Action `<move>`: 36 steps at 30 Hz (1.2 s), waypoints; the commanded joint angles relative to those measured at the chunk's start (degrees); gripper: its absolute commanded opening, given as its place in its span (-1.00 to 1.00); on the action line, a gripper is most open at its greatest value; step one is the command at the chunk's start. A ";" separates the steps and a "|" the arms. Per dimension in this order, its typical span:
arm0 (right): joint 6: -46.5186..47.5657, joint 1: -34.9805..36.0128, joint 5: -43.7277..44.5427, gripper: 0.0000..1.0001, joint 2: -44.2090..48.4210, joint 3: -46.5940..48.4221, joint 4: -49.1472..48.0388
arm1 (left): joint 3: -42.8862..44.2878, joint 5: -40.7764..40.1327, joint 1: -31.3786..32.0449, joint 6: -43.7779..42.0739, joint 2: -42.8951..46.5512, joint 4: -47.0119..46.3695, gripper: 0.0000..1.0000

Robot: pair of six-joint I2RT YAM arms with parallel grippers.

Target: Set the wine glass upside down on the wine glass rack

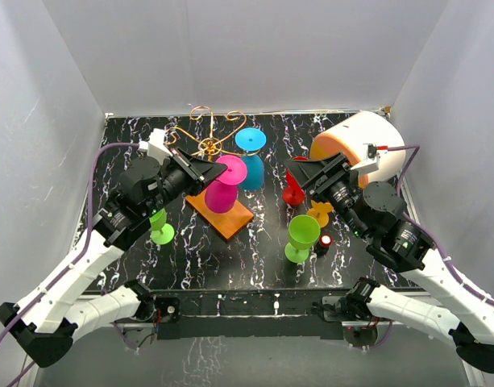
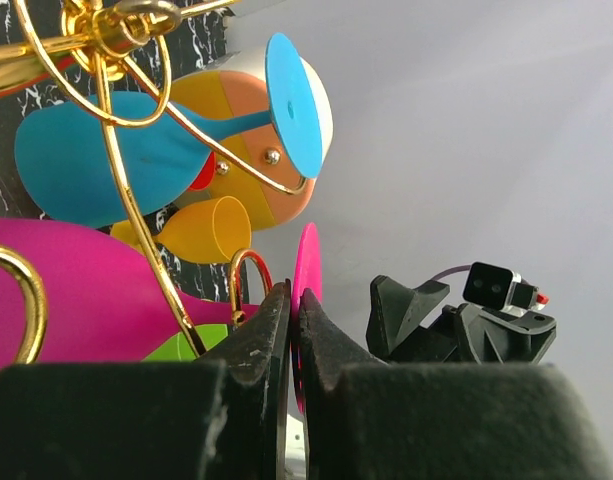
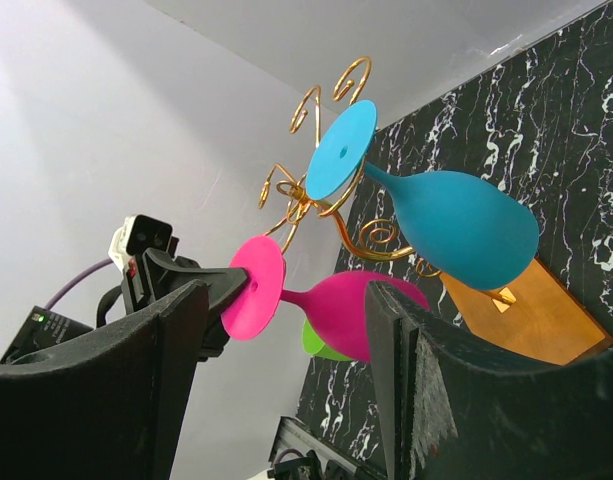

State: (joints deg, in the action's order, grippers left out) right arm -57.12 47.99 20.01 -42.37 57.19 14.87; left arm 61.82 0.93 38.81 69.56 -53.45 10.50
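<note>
The pink wine glass (image 1: 223, 190) hangs foot-up over the wine glass rack (image 1: 208, 146), whose orange base (image 1: 228, 219) lies below the bowl. My left gripper (image 1: 208, 172) is shut on the rim of its pink foot (image 2: 307, 268); a gold hook (image 2: 248, 276) curls right beside the stem. A blue glass (image 1: 251, 159) hangs upside down on the rack. My right gripper (image 1: 299, 172) stands open and empty, to the right of the rack. The right wrist view shows the pink glass (image 3: 358, 308), the left gripper (image 3: 186, 278) on its foot, and the blue glass (image 3: 456, 225).
A green glass (image 1: 300, 237) stands front centre, another green one (image 1: 159, 226) under the left arm. A red glass (image 1: 292, 194), a yellow glass (image 1: 318, 214) and a large orange-and-white container (image 1: 361, 147) sit under and behind the right arm.
</note>
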 commanded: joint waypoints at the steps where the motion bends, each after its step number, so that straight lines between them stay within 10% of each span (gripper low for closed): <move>1: 0.12 0.00 1.08 0.23 0.20 -0.20 -2.04 | 4.36 -0.88 0.04 -3.54 -0.79 0.21 -0.95; 12: 0.41 0.00 1.35 0.23 -0.38 -0.27 -2.30 | 6.79 -3.16 0.04 -7.26 -2.84 2.68 -0.88; 21: 0.61 0.00 1.74 0.23 -0.30 -0.70 -2.21 | 8.78 -7.89 0.04 -11.50 -2.82 7.00 -0.30; 36: 0.90 0.00 2.28 0.23 -0.48 -1.37 -1.85 | 14.45 -10.59 0.04 -19.32 -4.93 14.01 -0.17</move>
State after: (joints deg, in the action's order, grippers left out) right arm -57.04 47.99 21.04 -43.22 55.88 14.90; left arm 73.47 -7.86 38.81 53.76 -58.26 21.69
